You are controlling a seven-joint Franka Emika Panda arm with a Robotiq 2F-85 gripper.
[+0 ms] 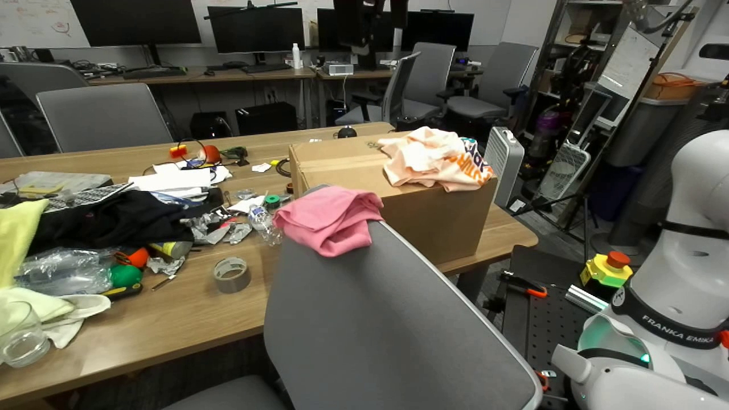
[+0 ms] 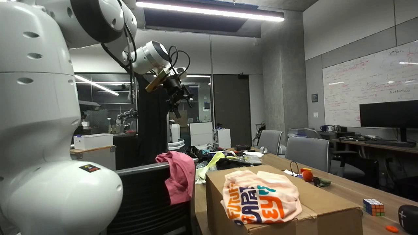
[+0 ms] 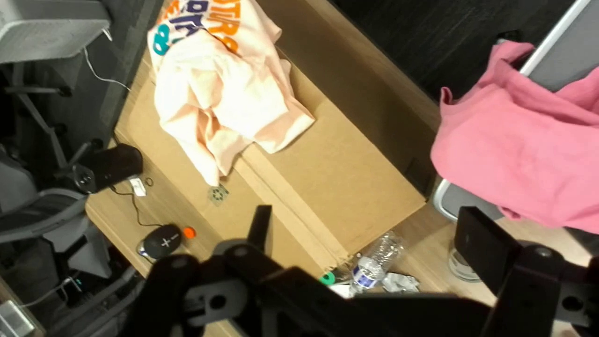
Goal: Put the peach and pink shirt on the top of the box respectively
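At the far left of an exterior view rises the white arm [image 2: 36, 107], its column thick and upright, its links folding over near the upper edge. Past that bend it runs downward and inward to the wrist [image 2: 151, 58], which slopes toward the middle of the view.

Next comes a chair [image 2: 140, 195]; the pink shirt [image 2: 181, 179] is draped over an upper corner of its backrest, part of the cloth hanging down. Above it in that view is the tool [image 2: 184, 108], tilted, tips pointing down, well apart from the pink shirt and high over the tabletop [image 2: 343, 186]. It is released: the wrist view shows the jaws standing wide apart, with a plastic bottle [image 3: 374, 263] and an end of the cardboard box [image 3: 355, 178] visible in the gap.

Farther right the cardboard box sits on the tabletop, near the chair. On top of it lies the peach shirt [image 2: 261, 195], crumpled toward one end, its orange, dark blue and teal lettering in sight; in both exterior views part of the fabric reaches over the box's edge. Rightmost on the tabletop, beside the box, are a colored puzzle cube [image 2: 374, 207], an orange disc [image 2: 392, 229] and a black device [image 2: 409, 218] marked with a plus sign.
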